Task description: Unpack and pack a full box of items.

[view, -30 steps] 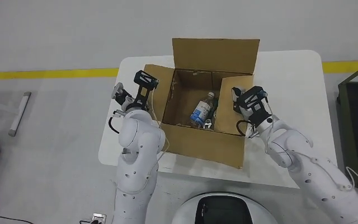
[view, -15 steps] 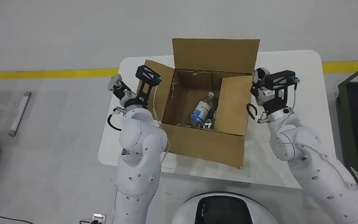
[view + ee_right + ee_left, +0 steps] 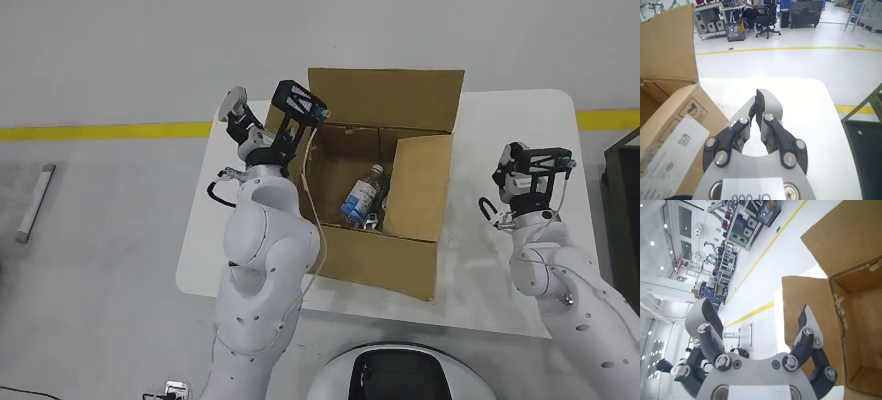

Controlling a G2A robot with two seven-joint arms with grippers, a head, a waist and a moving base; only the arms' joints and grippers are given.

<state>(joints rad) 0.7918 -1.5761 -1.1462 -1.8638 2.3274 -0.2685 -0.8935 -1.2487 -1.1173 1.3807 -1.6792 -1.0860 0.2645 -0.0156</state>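
A white rounded-corner table (image 3: 520, 130) carries a big open brown cardboard box (image 3: 370, 255), which takes up its middle from the far edge almost to the near edge. The tall back flap (image 3: 385, 97) stands upright at the far edge. The left side flap (image 3: 283, 150) rises on the side toward the table's left edge. The right side flap (image 3: 418, 185) leans over the opening and screens that side of the box's inside. Off the table's right edge stands a dark green metal frame (image 3: 625, 170), and a yellow floor line (image 3: 100, 130) runs past the far edge. The left gripper (image 3: 300, 105) hangs above the box's far-left corner, its jaws spread wide. In the left wrist view one finger (image 3: 804, 317) shows against the left flap; whether it touches the cardboard cannot be told. The right gripper (image 3: 540, 160) sits over bare table between the box and the right edge, apart from the right flap. Its ribbed pads (image 3: 758, 106) are pressed together with nothing between them. A white paper label (image 3: 672, 151) is stuck on the box's outer wall on that side. A clear plastic bottle with a blue label (image 3: 362, 196) lies on its side on the box floor, close under the leaning right flap.
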